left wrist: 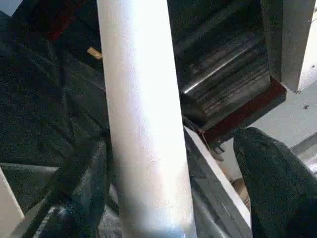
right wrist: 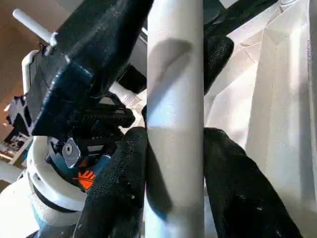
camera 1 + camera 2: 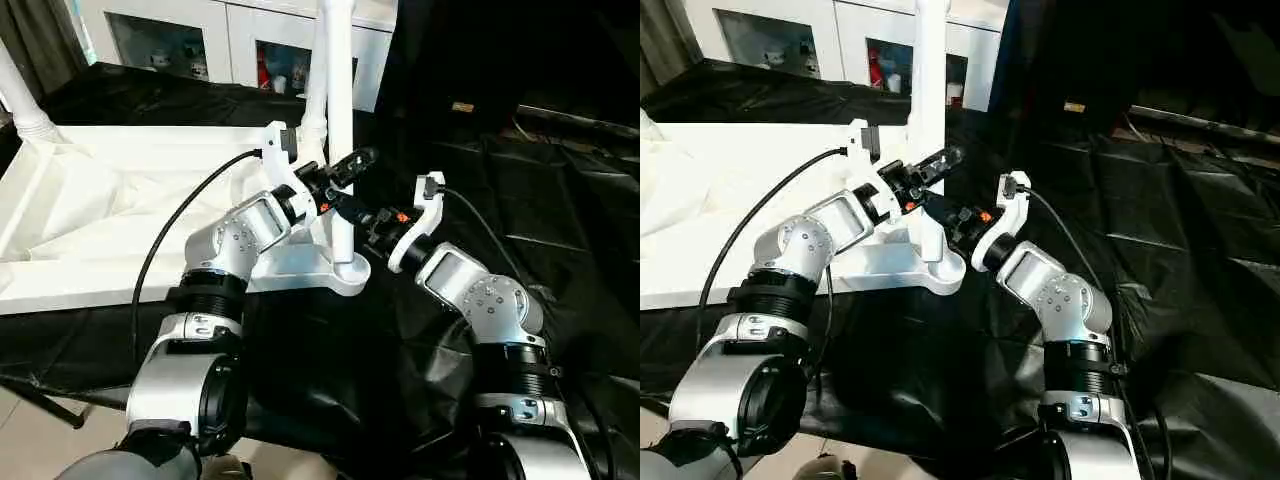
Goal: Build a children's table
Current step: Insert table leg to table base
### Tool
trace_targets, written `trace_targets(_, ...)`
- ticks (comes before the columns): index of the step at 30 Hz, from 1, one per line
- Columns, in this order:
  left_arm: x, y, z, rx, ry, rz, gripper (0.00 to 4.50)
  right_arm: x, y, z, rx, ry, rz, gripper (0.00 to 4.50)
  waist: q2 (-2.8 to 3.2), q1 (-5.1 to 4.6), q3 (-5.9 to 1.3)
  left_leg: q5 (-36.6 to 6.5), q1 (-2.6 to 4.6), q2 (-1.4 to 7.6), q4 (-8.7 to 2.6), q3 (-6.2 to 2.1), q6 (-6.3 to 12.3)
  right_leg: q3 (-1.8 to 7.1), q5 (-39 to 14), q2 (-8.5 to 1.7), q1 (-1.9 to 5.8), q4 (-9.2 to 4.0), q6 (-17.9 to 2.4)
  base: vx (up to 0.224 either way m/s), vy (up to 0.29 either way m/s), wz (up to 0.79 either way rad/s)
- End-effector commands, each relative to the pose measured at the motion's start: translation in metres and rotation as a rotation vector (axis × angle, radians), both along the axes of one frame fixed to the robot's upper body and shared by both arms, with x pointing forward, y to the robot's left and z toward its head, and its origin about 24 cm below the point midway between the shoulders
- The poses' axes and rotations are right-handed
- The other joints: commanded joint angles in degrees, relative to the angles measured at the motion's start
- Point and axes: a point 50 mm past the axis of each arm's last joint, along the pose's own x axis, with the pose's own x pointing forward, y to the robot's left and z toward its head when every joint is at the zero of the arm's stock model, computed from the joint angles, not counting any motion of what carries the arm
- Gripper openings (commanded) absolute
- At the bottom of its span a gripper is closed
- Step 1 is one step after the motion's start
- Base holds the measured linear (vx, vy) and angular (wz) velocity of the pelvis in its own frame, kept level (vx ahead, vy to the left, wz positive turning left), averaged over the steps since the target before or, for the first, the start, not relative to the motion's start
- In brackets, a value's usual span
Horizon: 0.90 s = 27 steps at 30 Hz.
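Two grippers on one leg [image 3: 341, 120]: your right gripper [image 2: 173, 168] is clamped on it low down, your left gripper [image 3: 345, 168] straddles it higher with fingers apart. Leg stands upright in the socket at the tabletop's [image 3: 120, 190] near right corner; turn it about its axis to screw it in, the grippers gripping by turns.
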Motion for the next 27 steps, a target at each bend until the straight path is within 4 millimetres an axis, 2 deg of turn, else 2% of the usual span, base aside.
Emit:
trace_targets(1, -0.0018, -0.0037, 0.0068, -0.013, -0.027, -0.031, 3.62, 0.0011, 0.0009, 0.0075, -0.005, -0.031, 0.001, 1.30, 0.64, 0.16, -4.64, -5.4, 0.90, 1.50, -3.53, -0.82, 0.06, 2.62, -1.1, -4.47, 3.60, -3.89, -12.5, 0.000, 0.000, 0.00)
trace_targets(6, -0.0023, -0.0017, 0.0062, -0.022, -0.024, -0.028, 3.19, 0.0013, 0.0028, 0.0065, -0.007, -0.028, 0.012, 1.30, 0.72, 0.25, -4.63, -5.5, 1.00, 1.55, -3.56, -0.84, -0.12, 2.62, -1.9, -4.45, 3.52, -3.98, -12.0, 0.000, 0.000, 0.00)
trace_targets(7, -0.0026, -0.0012, 0.0060, -0.024, -0.023, -0.026, 3.11, 0.0012, 0.0032, 0.0065, -0.008, -0.027, 0.015, 1.30, -0.16, 0.44, -4.60, -5.2, 0.91, 1.57, -3.57, -0.83, 0.16, 2.59, -2.4, -4.59, 3.65, -3.82, -11.9, 0.000, 0.000, 0.00)
trace_targets(8, -0.0030, -0.0009, 0.0060, -0.026, -0.023, -0.026, 2.91, 0.0013, 0.0035, 0.0065, -0.008, -0.027, 0.017, 1.30, 0.15, 0.50, -4.61, -4.9, 1.00, 1.62, -3.52, -0.78, 0.24, 2.62, -2.3, -4.61, 3.45, -3.88, -11.8, 0.000, 0.000, 0.00)
trace_targets(11, -0.0039, 0.0012, 0.0061, -0.028, -0.022, -0.026, 2.78, 0.0024, 0.0065, 0.0073, -0.008, -0.030, 0.025, 1.30, 0.13, 0.60, -4.62, -4.7, 0.99, 1.59, -3.53, -0.76, 0.21, 2.61, -1.7, -4.55, 3.45, -3.79, -11.8, 0.000, 0.000, 0.00)
trace_targets(12, -0.0039, 0.0017, 0.0061, -0.028, -0.022, -0.025, 2.62, 0.0025, 0.0072, 0.0076, -0.006, -0.031, 0.026, 1.30, 0.33, 0.65, -4.61, -4.7, 0.97, 1.58, -3.54, -0.79, 0.15, 2.62, -1.6, -4.57, 3.44, -3.79, -11.7, 0.000, 0.000, 0.00)
trace_targets(22, -0.0042, 0.0016, 0.0053, -0.029, -0.015, -0.021, 1.75, 0.0016, 0.0088, 0.0066, 0.002, -0.031, 0.028, 1.30, 0.27, 0.70, -4.68, -4.5, 1.01, 1.52, -3.52, -0.76, -0.15, 2.62, -0.7, -4.48, 3.45, -3.73, -11.6, 0.000, 0.000, 0.00)
trace_targets(25, -0.0045, 0.0018, 0.0053, -0.030, -0.013, -0.021, 1.63, 0.0023, 0.0088, 0.0072, -0.008, -0.041, 0.026, 1.30, 0.27, 0.74, -4.67, -4.6, 0.92, 1.50, -3.51, -0.78, -0.15, 2.62, -0.9, -4.55, 3.53, -3.76, -11.6, 0.000, 0.000, 0.00)
trace_targets(26, -0.0044, 0.0017, 0.0053, -0.030, -0.014, -0.021, 1.59, 0.0033, 0.0084, 0.0073, -0.025, -0.057, 0.015, 1.65, 0.50, 0.77, -4.69, -4.6, 0.92, 1.52, -3.52, -0.83, -0.24, 2.61, -0.9, -4.57, 3.53, -3.70, -11.5, 0.000, 0.000, 0.00)
trace_targets(27, -0.0043, 0.0018, 0.0056, -0.029, -0.015, -0.021, 1.59, 0.0035, 0.0083, 0.0072, -0.031, -0.063, 0.014, 1.86, 0.45, 0.73, -4.67, -4.7, 0.92, 1.50, -3.52, -0.82, -0.29, 2.61, -0.9, -4.52, 3.50, -3.77, -11.4, 0.000, 0.000, 0.00)
